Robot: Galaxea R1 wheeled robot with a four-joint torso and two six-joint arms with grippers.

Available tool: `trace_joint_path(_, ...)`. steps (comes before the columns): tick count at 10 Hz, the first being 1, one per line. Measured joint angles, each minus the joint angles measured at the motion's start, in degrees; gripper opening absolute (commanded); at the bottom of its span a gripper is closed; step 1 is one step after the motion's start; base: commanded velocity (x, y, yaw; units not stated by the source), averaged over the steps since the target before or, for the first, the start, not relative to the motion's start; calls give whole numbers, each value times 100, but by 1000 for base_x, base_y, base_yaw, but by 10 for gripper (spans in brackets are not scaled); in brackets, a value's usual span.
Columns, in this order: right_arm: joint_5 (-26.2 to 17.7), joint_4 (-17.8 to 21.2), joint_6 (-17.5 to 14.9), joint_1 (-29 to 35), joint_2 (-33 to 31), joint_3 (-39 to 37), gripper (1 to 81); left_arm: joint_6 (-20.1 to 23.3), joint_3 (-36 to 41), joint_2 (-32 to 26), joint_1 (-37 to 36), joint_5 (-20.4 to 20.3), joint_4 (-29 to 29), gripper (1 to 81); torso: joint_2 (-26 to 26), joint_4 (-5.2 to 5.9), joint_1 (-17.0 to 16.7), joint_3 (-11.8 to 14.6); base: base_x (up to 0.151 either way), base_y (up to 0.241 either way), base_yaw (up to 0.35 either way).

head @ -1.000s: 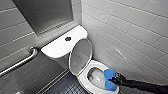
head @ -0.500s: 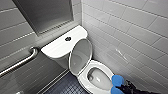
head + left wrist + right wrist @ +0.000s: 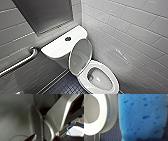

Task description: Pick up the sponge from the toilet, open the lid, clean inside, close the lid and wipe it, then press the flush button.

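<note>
Against the corner of two tiled walls, seen from the head camera, stands one toilet [image 3: 82, 80]. Its one lid [image 3: 80, 56] is raised and leans back against the tank [image 3: 58, 46], at about 11 o'clock from the bowl. I judge it stands this way so that the inside is open for cleaning. One round flush button [image 3: 68, 38] sits on top of the tank. One grab bar [image 3: 22, 61] runs along the wall at about 9 o'clock from the tank. The floor [image 3: 65, 87] has small dark blue tiles.

From the left wrist camera I see grey panels, which seem to be parts of the robot itself. I cannot tell whether the left gripper [image 3: 45, 138] is released or clenched.

From the right wrist camera, one sponge [image 3: 141, 116], bright blue with small pores, is very close to the lens. It hangs above the floor, just beside the white seat ring of the toilet and outside the bowl. Nothing supports it from the floor, so I judge that the right gripper [image 3: 149, 139], whose dark edge shows at the end of the sponge, is clenched on it. The lid is not yet closed.
</note>
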Motion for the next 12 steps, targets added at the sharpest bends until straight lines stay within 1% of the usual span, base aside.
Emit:
trace_joint_path(2,350,-24,-15,-483,-146,395,10,2,0,0,0,2,6,811,-2,0,0,0,0,0,0)
trace_joint_path(3,402,-88,-20,-656,-345,717,10,2,0,0,0,2,11,811,-2,0,0,0,0,0,0)
trace_joint_path(4,425,-167,-17,-735,-577,1018,10,2,0,0,0,0,15,811,-2,0,0,0,0,0,0)
trace_joint_path(6,467,-344,-22,-599,-940,1737,10,2,0,0,0,-2,26,811,-2,0,0,0,0,0,0)
trace_joint_path(7,378,-407,-23,-407,-1003,2010,10,0,0,0,0,-2,28,811,-2,0,0,0,0,0,0)
trace_joint_path(9,118,-466,-28,268,-984,2277,10,2,0,0,0,-2,28,811,-2,0,0,0,0,0,0)
trace_joint_path(11,-286,-492,-23,981,-889,2271,10,0,0,0,-2,-5,30,811,-2,0,0,0,0,0,0)
trace_joint_path(12,-589,-514,-20,1381,-660,2178,10,2,0,0,-2,-5,30,811,-2,0,0,0,0,0,0)
